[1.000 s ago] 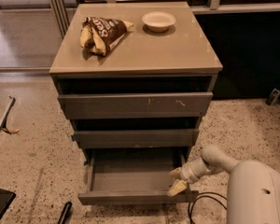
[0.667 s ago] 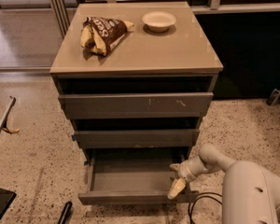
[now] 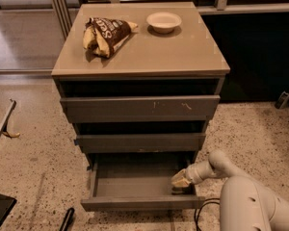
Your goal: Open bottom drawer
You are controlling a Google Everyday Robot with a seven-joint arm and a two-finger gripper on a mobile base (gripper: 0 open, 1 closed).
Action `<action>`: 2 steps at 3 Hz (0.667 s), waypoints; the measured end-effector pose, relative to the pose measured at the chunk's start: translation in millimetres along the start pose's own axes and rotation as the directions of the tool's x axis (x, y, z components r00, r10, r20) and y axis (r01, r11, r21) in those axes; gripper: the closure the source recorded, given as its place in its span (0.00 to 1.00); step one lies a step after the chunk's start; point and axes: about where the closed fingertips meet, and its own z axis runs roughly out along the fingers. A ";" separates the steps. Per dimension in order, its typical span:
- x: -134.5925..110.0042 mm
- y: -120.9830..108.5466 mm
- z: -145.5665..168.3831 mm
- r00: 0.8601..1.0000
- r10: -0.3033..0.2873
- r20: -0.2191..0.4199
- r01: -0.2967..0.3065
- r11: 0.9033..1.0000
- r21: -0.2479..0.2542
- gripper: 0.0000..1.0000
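The bottom drawer of the grey cabinet stands pulled out, showing its shallow grey box interior. Its plain dark-grey front faces me at the bottom of the view. My gripper reaches in from the lower right on a white arm and sits inside the drawer at its right side, close to the right wall. The middle drawer and the top drawer with pale scratch marks sit above it, both pushed further in.
A brown chip bag and a small white bowl lie on the cabinet top. My white arm body fills the lower right. Speckled floor surrounds the cabinet. A dark object lies on the floor at lower left.
My gripper has moved down, from beside the drawer's right front corner to inside the drawer at its right side. The drawer stays pulled out.
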 end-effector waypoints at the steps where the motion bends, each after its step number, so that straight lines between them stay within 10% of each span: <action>1: -0.9 -16.8 3.2 0.999 0.002 0.037 -0.003 1.000 0.018 1.00; 2: 11.2 -21.8 16.7 1.000 0.019 0.024 -0.019 1.000 -0.011 1.00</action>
